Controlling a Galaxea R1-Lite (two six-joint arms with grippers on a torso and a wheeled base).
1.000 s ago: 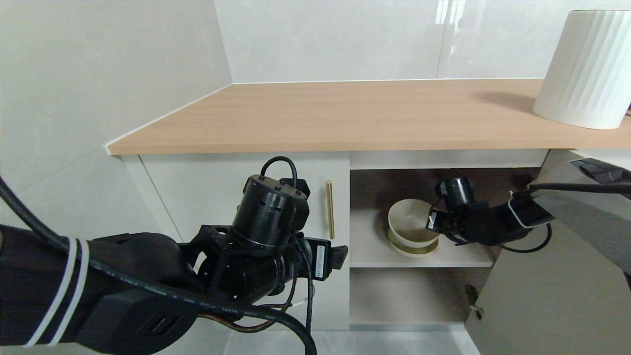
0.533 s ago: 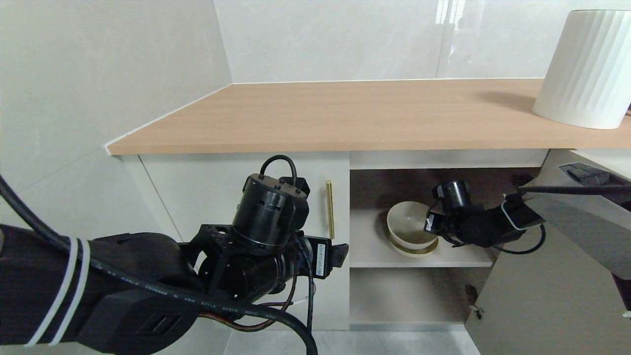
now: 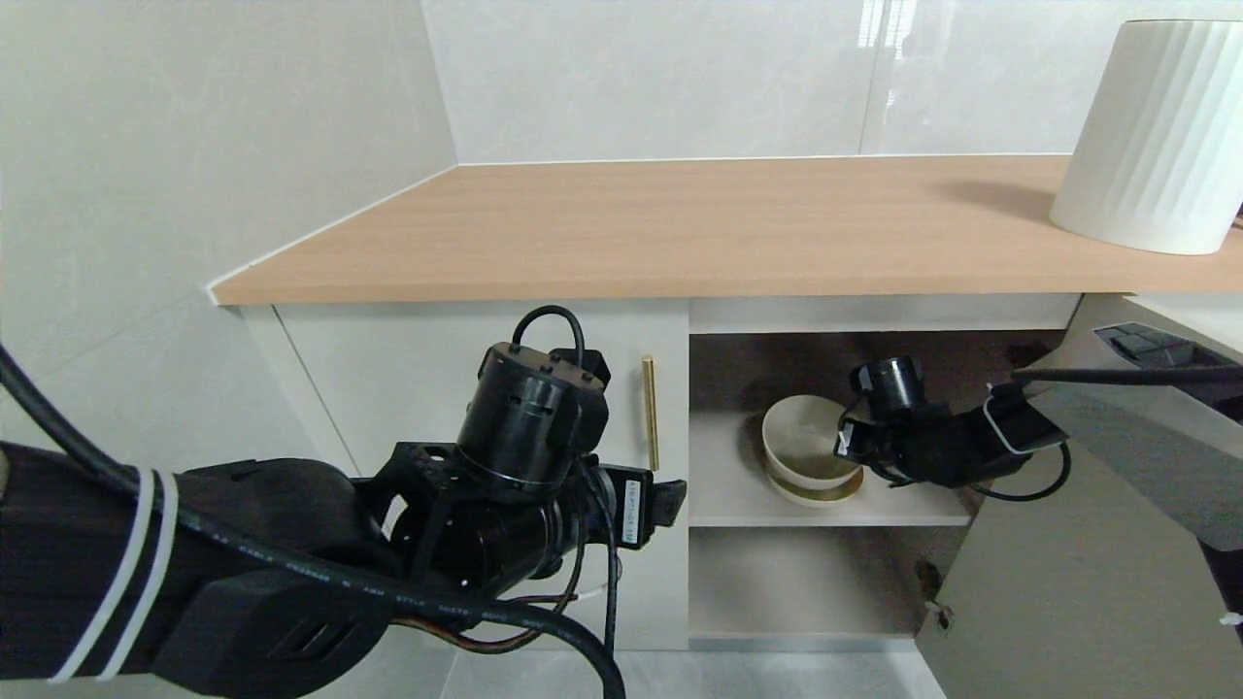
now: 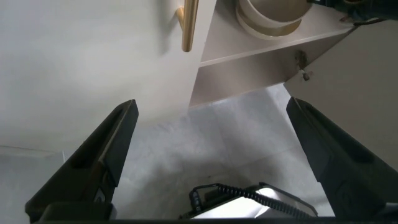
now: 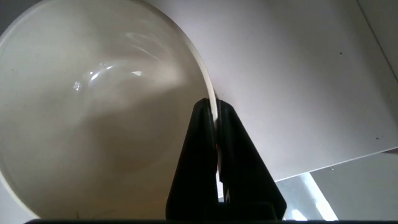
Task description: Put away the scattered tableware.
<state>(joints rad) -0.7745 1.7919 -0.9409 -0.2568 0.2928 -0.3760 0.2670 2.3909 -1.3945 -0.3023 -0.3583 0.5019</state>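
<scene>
The right gripper (image 3: 843, 449) is inside the open cupboard at centre right of the head view. Its jaws are pinched on the near rim of a bowl (image 3: 801, 442), one finger inside the wall and one outside. The bowl looks to be resting, slightly tipped, on a shallow dish (image 3: 818, 495) on the upper shelf (image 3: 728, 500).

To finish this well, I'd level the bowl until it sits flat in the dish before letting go. The jaws should then part only a little, and the arm should come straight back out, keeping away from the open door (image 3: 1068, 563) at lower right. A sideways tug on that thin rim could drag both pieces along the shelf.

The bowl is cream, glossy and round with a thin lip, probably glazed ceramic, so it is slippery and would chip. The dish is yellowish at its edge. The shelf is a smooth, matt pale board.

The left gripper (image 4: 211, 118) hangs at lower left with its jaws spread and empty, before the closed door with the brass handle (image 3: 650, 413).
</scene>
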